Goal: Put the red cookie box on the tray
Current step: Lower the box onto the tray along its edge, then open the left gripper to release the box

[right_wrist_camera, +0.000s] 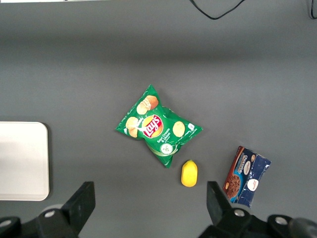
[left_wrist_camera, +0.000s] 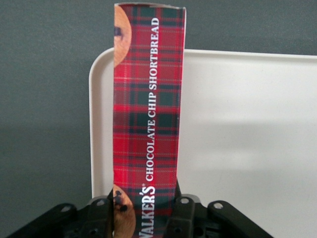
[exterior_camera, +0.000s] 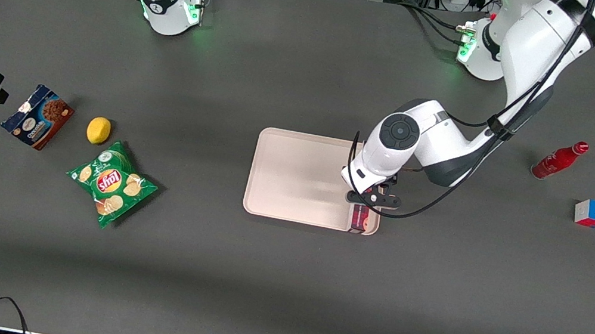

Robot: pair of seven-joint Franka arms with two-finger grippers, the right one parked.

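Observation:
My left gripper [exterior_camera: 370, 200] is shut on the red cookie box [exterior_camera: 359, 218], a long slim tartan carton. In the front view only its end shows, under the wrist. The carton lies over the strip of the pale pink tray [exterior_camera: 296, 173] nearest the working arm's end, lengthwise along that rim. In the left wrist view the red cookie box [left_wrist_camera: 148, 99] runs away from the gripper [left_wrist_camera: 146, 218], with a black finger [left_wrist_camera: 184, 213] pressed on each long side. Its outer end reaches past the rim of the tray [left_wrist_camera: 247, 139]. Whether it touches the tray I cannot tell.
A red bottle [exterior_camera: 558, 160] and a colour cube [exterior_camera: 592, 213] lie toward the working arm's end. Toward the parked arm's end lie a green chips bag [exterior_camera: 112, 182], a lemon [exterior_camera: 98, 130] and a dark-blue cookie box [exterior_camera: 37, 115].

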